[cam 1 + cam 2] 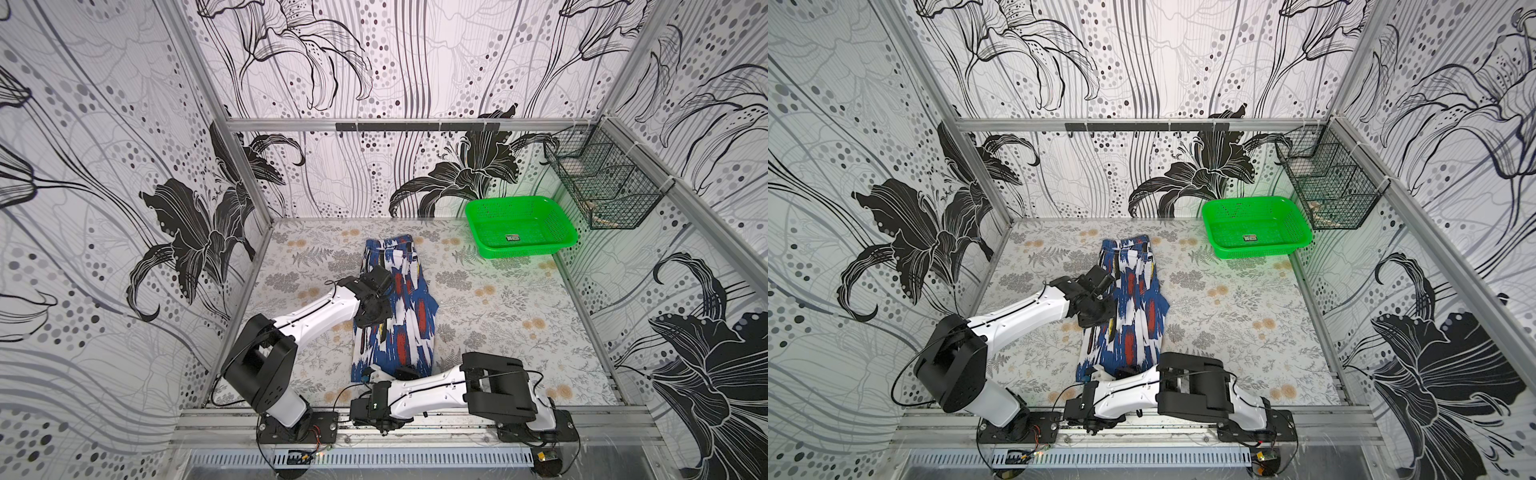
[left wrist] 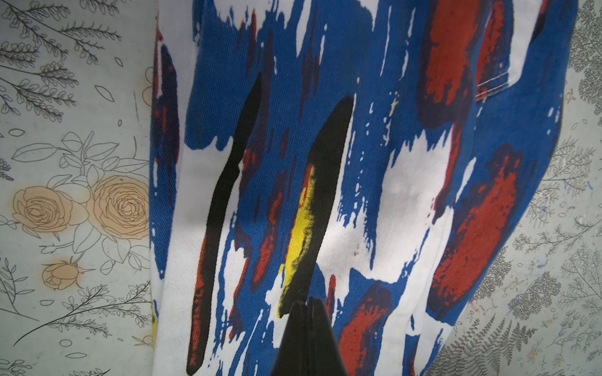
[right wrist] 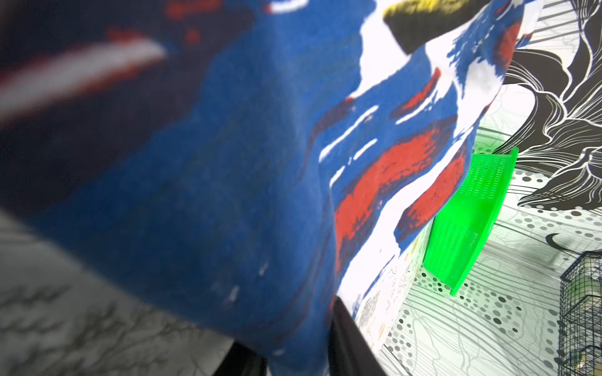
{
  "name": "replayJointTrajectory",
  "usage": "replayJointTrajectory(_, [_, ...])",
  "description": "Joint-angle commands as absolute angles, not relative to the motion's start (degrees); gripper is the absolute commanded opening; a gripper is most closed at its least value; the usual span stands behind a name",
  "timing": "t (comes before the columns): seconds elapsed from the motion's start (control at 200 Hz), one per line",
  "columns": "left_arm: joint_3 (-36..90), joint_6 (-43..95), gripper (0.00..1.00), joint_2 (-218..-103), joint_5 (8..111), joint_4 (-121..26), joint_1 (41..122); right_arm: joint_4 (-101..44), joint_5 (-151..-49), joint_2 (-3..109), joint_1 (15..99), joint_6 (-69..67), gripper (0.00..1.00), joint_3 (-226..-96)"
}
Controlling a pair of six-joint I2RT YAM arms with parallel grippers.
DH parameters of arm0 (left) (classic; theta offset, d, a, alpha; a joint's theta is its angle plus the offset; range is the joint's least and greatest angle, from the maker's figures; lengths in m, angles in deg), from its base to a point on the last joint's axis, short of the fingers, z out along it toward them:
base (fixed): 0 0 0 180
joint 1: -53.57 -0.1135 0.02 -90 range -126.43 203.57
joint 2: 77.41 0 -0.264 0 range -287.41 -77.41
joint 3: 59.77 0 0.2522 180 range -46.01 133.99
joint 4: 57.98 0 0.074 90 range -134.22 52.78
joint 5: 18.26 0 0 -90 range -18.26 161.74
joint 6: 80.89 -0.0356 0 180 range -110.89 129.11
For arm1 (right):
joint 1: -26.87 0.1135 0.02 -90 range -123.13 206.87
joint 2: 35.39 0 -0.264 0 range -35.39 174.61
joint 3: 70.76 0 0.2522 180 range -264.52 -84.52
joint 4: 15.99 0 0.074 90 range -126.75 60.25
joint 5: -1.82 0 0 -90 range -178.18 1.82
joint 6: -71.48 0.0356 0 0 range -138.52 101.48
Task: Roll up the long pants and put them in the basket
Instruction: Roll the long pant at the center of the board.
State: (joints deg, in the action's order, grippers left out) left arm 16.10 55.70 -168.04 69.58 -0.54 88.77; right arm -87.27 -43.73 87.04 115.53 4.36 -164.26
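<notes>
lying low, right gripper (image 3: 294, 353) pinches pants (image 1: 399, 316)

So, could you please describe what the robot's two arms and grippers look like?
The left arm and right arm have white shells with bulky black joints and thin black cables along them. The left gripper has black wedge-shaped fingers; the right gripper has black fingers too.

no legible writing, small label (image 1: 513, 238) inside the green basket (image 1: 524, 249), too small to read
</notes>
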Motion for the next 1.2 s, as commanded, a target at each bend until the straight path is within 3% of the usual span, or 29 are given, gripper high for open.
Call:
replayJointTrajectory(0.0, [15.1,55.5,0.0,-166.3,69.6,-1.1,88.5,-84.9,-46.0,87.8,114.3,4.3,0.32,-162.7])
replayJointTrajectory(0.13, [14.5,55.8,0.0,-165.3,69.3,-1.1,88.5,-85.4,-46.2,87.4,113.9,3.9,0.0,-163.5])
replayJointTrajectory(0.37, [13.5,55.6,0.0,-160.8,69.6,1.8,88.6,-91.0,-50.9,83.1,113.8,2.1,0.0,-166.9])
replayJointTrajectory(0.841, [19.3,57.4,0.0,-147.5,83.9,18.2,87.0,-90.1,-91.6,71.7,100.4,-2.2,0.0,-172.3])
replayJointTrajectory(1.196, [15.5,60.1,0.0,-137.4,81.9,23.9,86.7,-78.8,-117.2,75.5,87.4,-2.1,0.0,-166.5])
